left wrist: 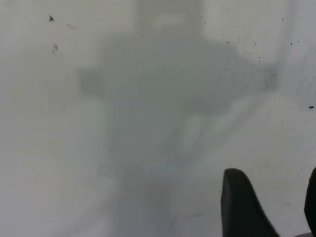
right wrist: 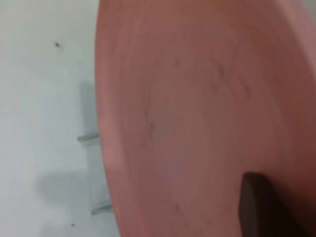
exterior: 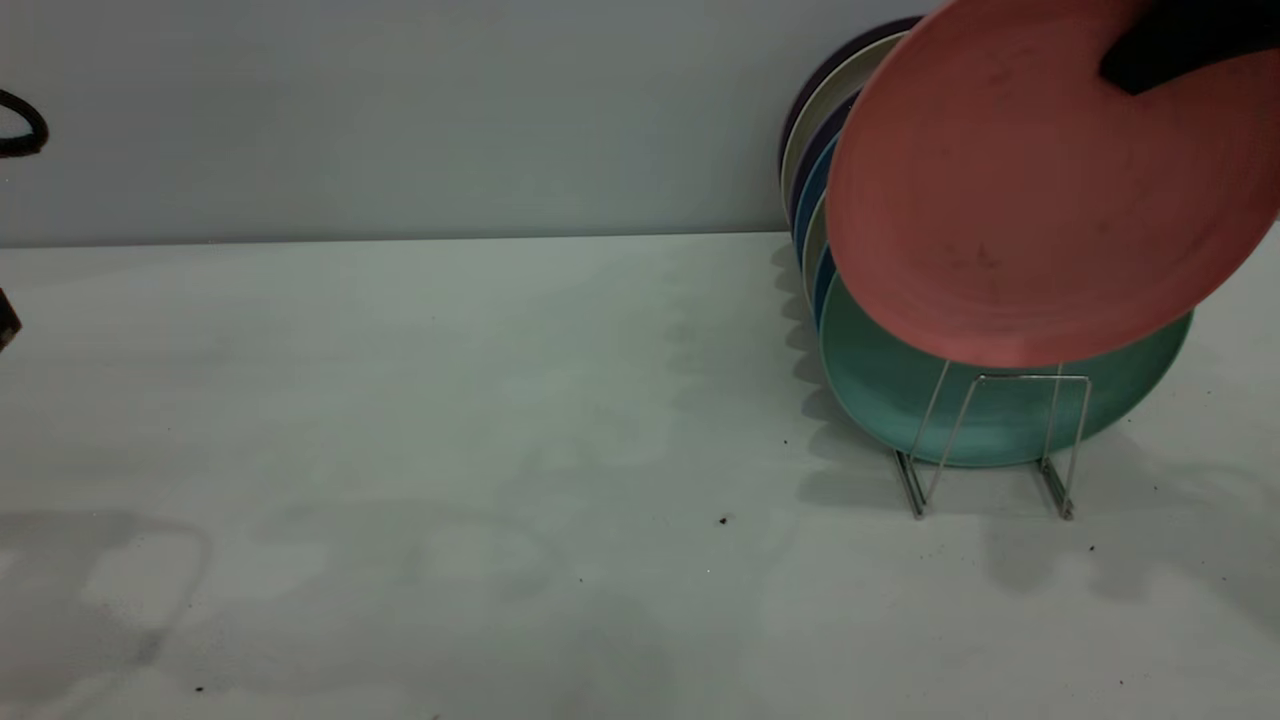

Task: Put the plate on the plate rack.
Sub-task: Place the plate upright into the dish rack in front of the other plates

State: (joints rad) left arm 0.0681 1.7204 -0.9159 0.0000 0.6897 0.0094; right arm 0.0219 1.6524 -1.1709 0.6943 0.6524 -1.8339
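Note:
The salmon-pink plate [exterior: 1020, 190] hangs tilted in the air at the far right, above the front of the plate rack [exterior: 1000, 440]. Its lower rim overlaps the mint-green plate behind it. My right gripper [exterior: 1140, 60] is shut on the pink plate's upper rim, with one dark finger lying across the plate's face. In the right wrist view the plate [right wrist: 197, 108] fills most of the frame, with a dark finger [right wrist: 261, 207] pressed on it and bits of the rack's wire [right wrist: 89, 137] beside it. My left gripper [left wrist: 276, 202] is open and empty over bare table.
A mint-green plate [exterior: 900, 390] stands in the rack's second slot from the front, with blue, cream and dark plates [exterior: 812, 200] stacked upright behind it against the wall. One empty wire loop [exterior: 1030, 378] stands in front. The left arm shows only at the far left edge [exterior: 5, 325].

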